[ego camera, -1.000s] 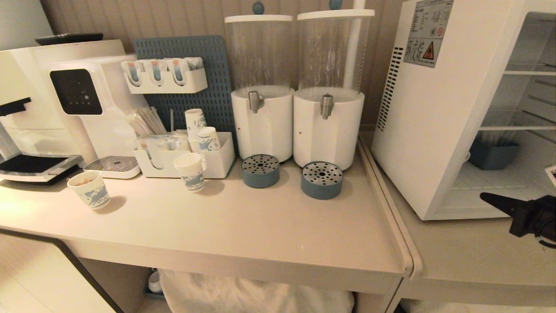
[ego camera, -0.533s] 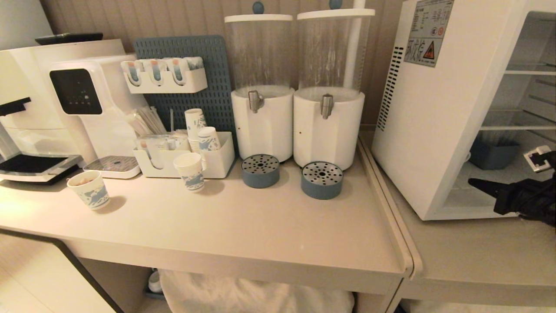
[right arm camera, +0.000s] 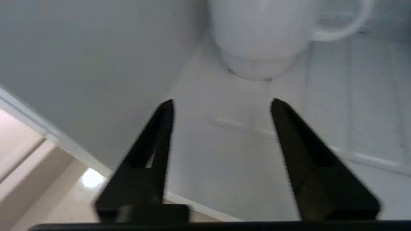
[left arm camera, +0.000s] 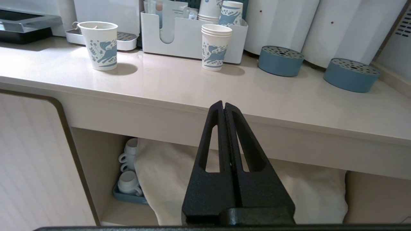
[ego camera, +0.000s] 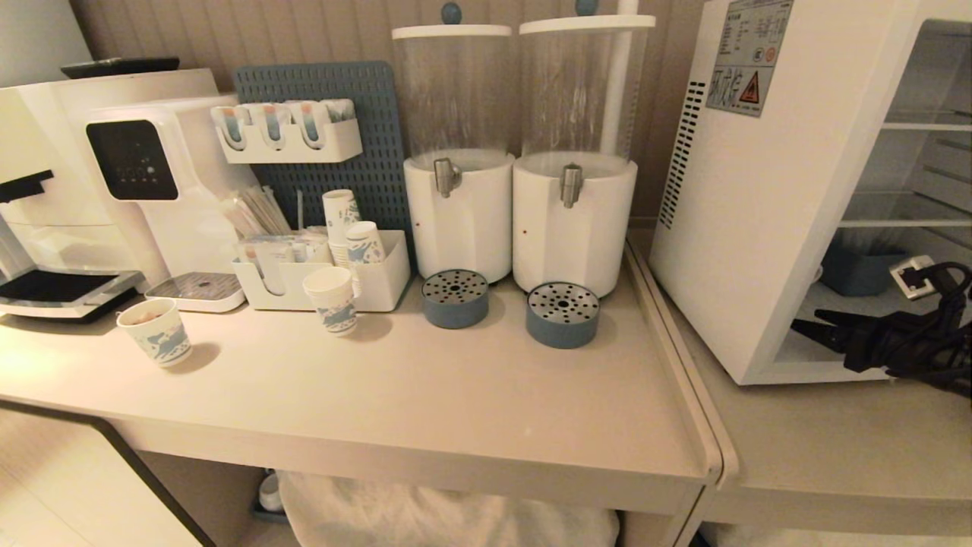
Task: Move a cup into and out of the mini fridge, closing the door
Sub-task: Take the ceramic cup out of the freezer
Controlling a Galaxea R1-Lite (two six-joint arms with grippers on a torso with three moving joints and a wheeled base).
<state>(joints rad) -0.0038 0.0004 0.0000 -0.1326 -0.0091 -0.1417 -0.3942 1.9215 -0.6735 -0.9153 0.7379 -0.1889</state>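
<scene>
The mini fridge (ego camera: 767,190) stands on the table (ego camera: 456,403) at the right, its front open; the door itself is out of every view. The cup (right arm camera: 263,35) sits upright on the fridge floor, close to the inner side wall, its loop handle turned away from that wall. The right claw (right arm camera: 221,106) is low inside the opening, fingers spread with nothing between them, aimed at the cup but apart from it. That spread likely suits a grasp around the cup's body, though the blur in the right wrist view makes the remaining gap hard to judge.

A second ago the right claw hung outside the fridge mouth with its fingers pressed together; since then it has pushed in over the sill and opened.

The left claw (left arm camera: 224,107) is parked below the table's front edge, fingers pressed together and empty, well away from the paper cups (left arm camera: 216,48) on the table. It has not shifted.
</scene>
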